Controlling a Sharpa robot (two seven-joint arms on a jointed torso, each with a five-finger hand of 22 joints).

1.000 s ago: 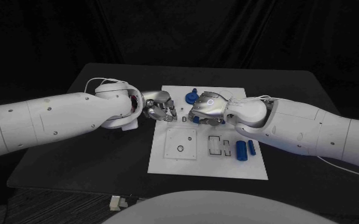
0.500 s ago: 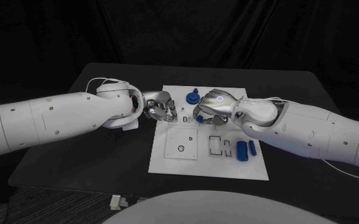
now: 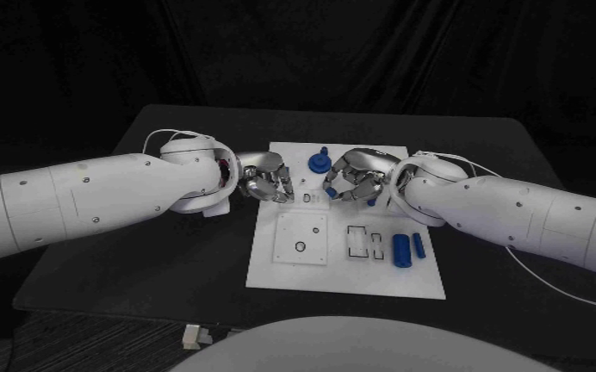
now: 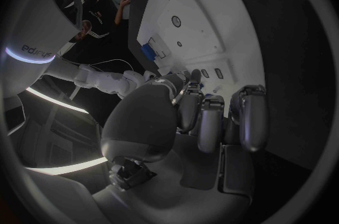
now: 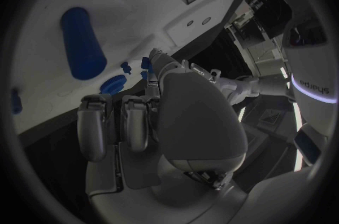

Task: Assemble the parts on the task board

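The white task board [image 3: 286, 275] lies mid-table. My left hand [image 3: 266, 184] sits at its left edge with its fingers [image 4: 212, 119] curled in and nothing visible in them. My right hand [image 3: 356, 174] hovers over the board's far half, fingers curled, pinching a small blue part [image 3: 331, 191] at its fingertips [image 5: 157, 60]. A round blue piece [image 3: 319, 163] with a peg stands just beyond both hands. A blue cylinder [image 3: 401, 250] and a thinner blue piece [image 3: 419, 245] lie on the board's right side. The right wrist view shows a blue cylinder [image 5: 81, 43] and a round blue piece [image 5: 109, 84].
A raised white square plate [image 3: 300, 238] with a ring hole sits on the board's left half, with rectangular slots [image 3: 363, 243] beside it. The black table [image 3: 162, 251] extends left and right of the board. A cable [image 3: 534, 269] hangs along my right arm.
My right hand has turned at the wrist and shifted slightly right and away, carrying the small blue part with it. My left arm and hand stay put.
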